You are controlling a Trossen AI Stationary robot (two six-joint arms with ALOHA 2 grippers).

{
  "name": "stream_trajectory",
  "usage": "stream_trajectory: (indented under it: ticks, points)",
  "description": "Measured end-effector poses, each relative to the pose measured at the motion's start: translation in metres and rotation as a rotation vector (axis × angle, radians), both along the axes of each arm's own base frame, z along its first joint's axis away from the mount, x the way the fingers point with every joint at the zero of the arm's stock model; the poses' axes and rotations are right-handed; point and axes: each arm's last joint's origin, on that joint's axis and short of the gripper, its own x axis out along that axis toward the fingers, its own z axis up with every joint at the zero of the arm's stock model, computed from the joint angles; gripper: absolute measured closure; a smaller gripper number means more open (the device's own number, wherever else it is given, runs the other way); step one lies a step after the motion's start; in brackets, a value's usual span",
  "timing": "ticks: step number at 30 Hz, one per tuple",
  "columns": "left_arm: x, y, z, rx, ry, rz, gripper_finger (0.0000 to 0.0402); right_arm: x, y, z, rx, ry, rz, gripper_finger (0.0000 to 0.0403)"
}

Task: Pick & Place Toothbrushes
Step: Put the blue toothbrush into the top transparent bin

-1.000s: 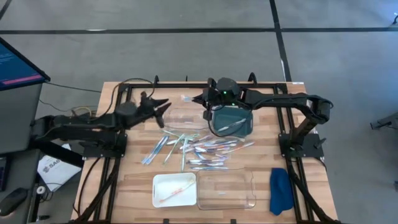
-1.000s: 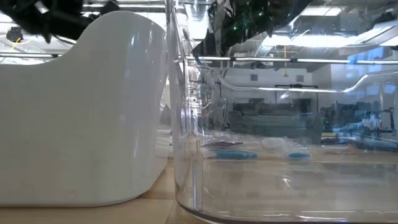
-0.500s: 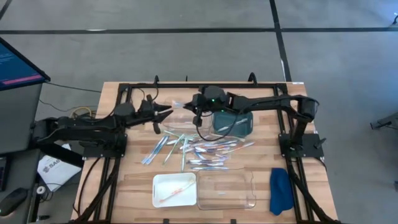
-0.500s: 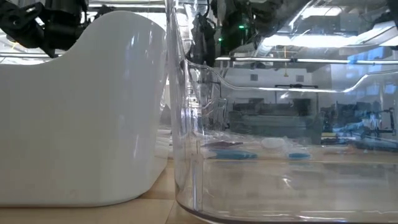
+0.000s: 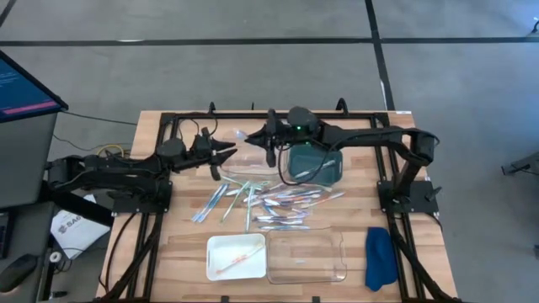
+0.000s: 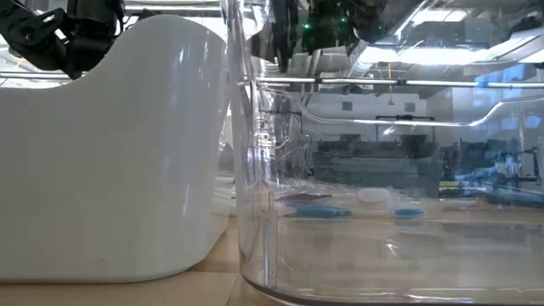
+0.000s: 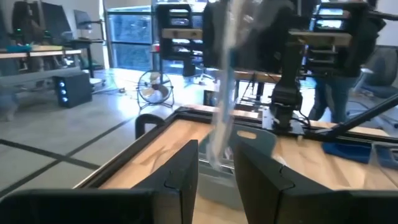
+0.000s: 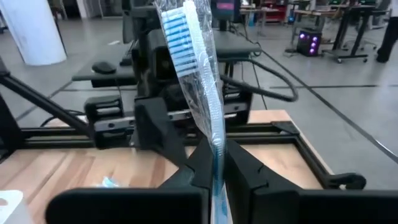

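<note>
A wrapped toothbrush [image 8: 198, 87] was clamped at its handle by the right gripper [image 8: 212, 163], bristles standing above the jaws. It was judged light, stiff and slippery in its film. Beside it the left gripper [image 7: 216, 163] stood part open, nothing visibly gripped.

About twenty thin plastic toothbrushes [image 5: 269, 202], light blue, white and pink, lie loosely scattered at the middle of the wooden bench. One orange-pink toothbrush [image 5: 237, 257] lies near the front edge. One clear-wrapped, blue-bristled toothbrush [image 8: 194, 56] stands upright above the bench.
</note>
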Motion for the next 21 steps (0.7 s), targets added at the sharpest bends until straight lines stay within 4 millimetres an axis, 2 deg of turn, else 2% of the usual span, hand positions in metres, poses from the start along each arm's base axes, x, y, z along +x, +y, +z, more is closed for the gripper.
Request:
stream_trajectory:
  ticks: [5, 10, 13, 21]
  points:
    - [0.0, 0.0, 0.0, 0.005, 0.001, 0.001, 0.0307, -0.004, -0.008, -0.008, 0.019, 0.087, -0.023, 0.0388]
    - [0.0, 0.0, 0.0, 0.008, 0.002, 0.001, 0.0307, -0.008, -0.02, -0.035, 0.032, 0.279, -0.102, 0.0388]
    - [0.0, 0.0, 0.0, 0.016, 0.004, 0.001, 0.0307, -0.003, -0.024, -0.042, -0.003, 0.281, -0.13, 0.0387]
    - [0.0, 0.0, 0.0, 0.02, 0.004, 0.001, 0.0307, 0.006, -0.029, -0.077, 0.001, 0.373, -0.124, 0.0387]
